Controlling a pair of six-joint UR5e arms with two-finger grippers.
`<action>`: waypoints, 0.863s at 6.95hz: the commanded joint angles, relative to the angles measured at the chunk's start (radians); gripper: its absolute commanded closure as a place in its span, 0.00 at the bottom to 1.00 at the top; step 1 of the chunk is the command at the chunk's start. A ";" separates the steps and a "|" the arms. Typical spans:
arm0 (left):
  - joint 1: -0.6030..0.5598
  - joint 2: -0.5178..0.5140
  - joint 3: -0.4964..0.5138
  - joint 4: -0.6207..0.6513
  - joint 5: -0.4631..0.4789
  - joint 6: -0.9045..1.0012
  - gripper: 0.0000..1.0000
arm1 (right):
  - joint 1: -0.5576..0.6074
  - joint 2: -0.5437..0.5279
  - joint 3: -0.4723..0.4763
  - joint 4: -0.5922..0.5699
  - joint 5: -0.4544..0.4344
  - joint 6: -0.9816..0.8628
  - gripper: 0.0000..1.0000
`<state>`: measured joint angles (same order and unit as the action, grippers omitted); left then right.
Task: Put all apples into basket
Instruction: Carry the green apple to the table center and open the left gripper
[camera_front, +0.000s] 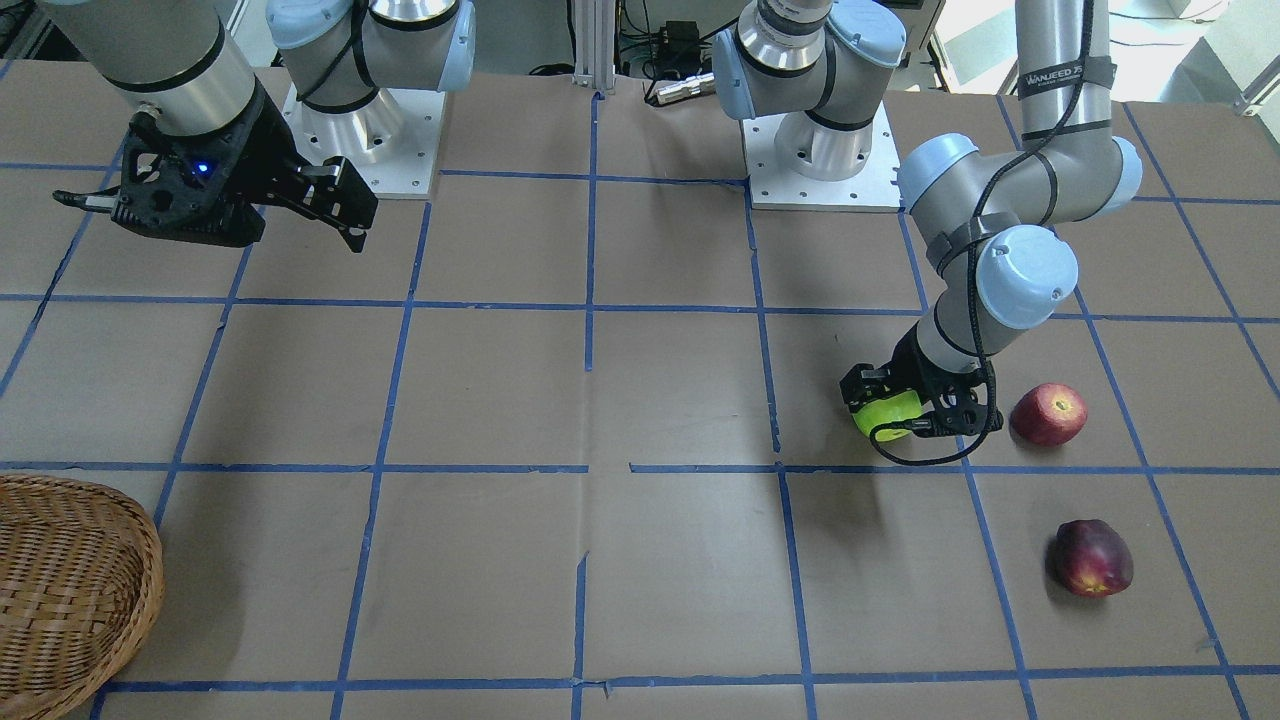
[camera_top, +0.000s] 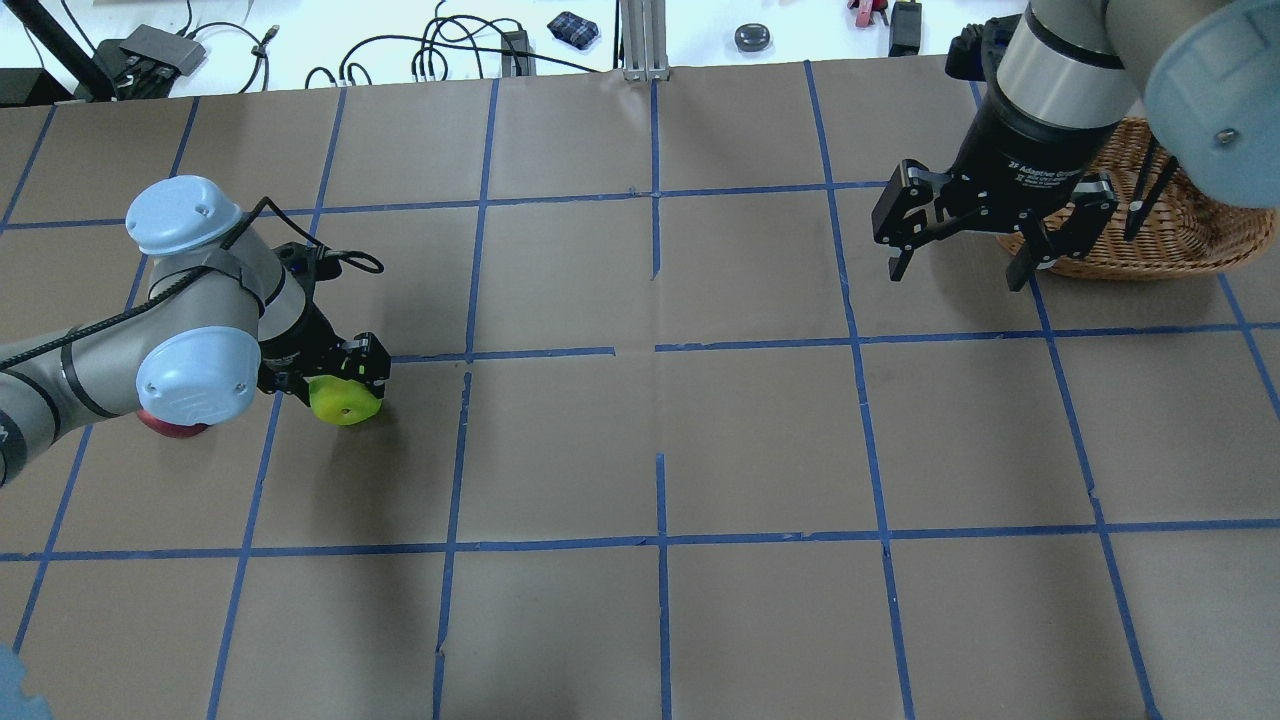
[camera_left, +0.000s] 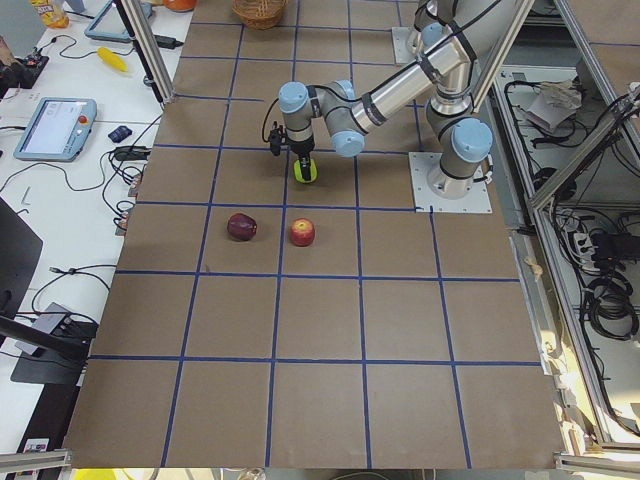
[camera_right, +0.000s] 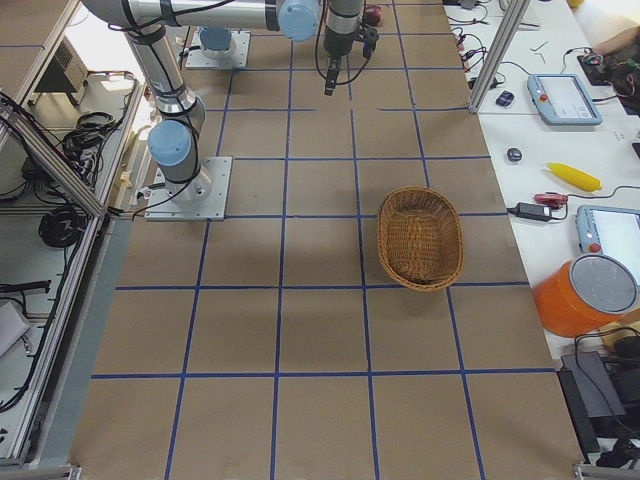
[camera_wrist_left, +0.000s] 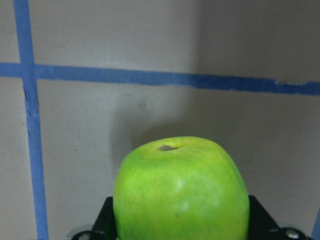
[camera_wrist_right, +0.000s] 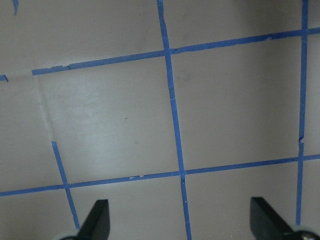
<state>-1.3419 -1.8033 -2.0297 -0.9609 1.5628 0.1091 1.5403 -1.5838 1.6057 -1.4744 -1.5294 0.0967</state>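
Note:
My left gripper (camera_front: 888, 408) is shut on the lime green apple (camera_front: 884, 412), low over the table on my left side. The apple also shows in the overhead view (camera_top: 345, 400) and fills the left wrist view (camera_wrist_left: 181, 192). The red apple (camera_front: 1048, 414) lies just beside that gripper, half hidden under my left arm in the overhead view (camera_top: 168, 427). The dark maroon apple (camera_front: 1092, 557) lies farther out. The wicker basket (camera_top: 1160, 225) sits at the far right and looks empty from the right side (camera_right: 420, 238). My right gripper (camera_top: 955, 272) is open and empty, hovering beside the basket.
The table is brown paper with a grid of blue tape lines (camera_top: 657, 350). Both arm bases (camera_front: 825, 150) stand at the robot's edge. Cables and small devices (camera_top: 470, 55) lie beyond the far edge.

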 joint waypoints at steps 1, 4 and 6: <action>-0.168 -0.010 0.084 -0.028 -0.065 -0.300 0.76 | 0.000 0.001 0.000 -0.023 -0.002 -0.002 0.00; -0.483 -0.126 0.236 -0.015 -0.129 -0.847 0.77 | -0.104 0.010 0.002 -0.034 0.011 0.000 0.00; -0.539 -0.213 0.269 0.101 -0.207 -0.981 0.77 | -0.144 0.016 0.011 -0.038 0.006 -0.002 0.00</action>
<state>-1.8394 -1.9657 -1.7803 -0.9237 1.3877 -0.7879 1.4189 -1.5702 1.6104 -1.5104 -1.5224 0.0944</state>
